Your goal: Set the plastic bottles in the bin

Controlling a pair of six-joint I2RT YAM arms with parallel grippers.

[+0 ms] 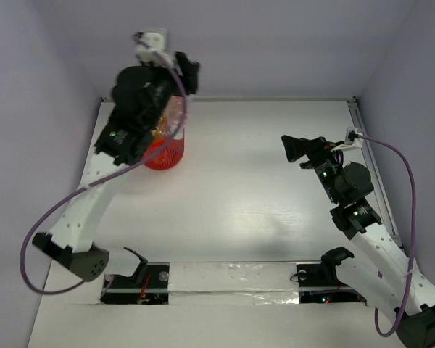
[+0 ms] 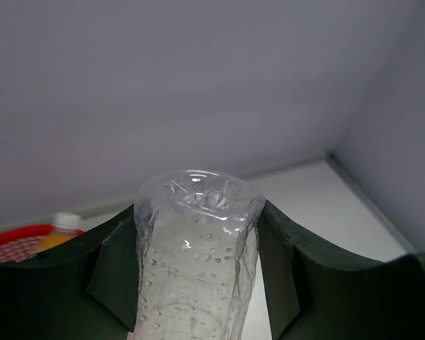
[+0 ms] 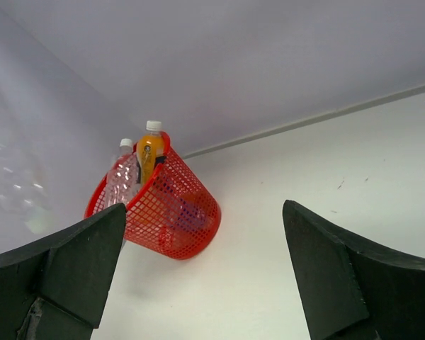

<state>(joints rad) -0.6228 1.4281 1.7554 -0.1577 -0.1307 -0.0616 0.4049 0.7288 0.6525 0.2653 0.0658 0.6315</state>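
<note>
**Hovering by the bin, bottle in hand**

The left gripper [image 2: 198, 248] is clamped around a clear bottle [image 2: 197, 205], held high beside the red bin [image 1: 164, 154], which sits at ten o'clock on the table [image 1: 261, 181]. Already inside are an orange bottle [image 3: 150, 157] and a second clear bottle [image 3: 122, 178]. The right gripper [image 3: 204, 241] hangs spread wide and empty at three o'clock. This looks like the drop step. The next move calls for centring over the rim, then letting go.
</note>
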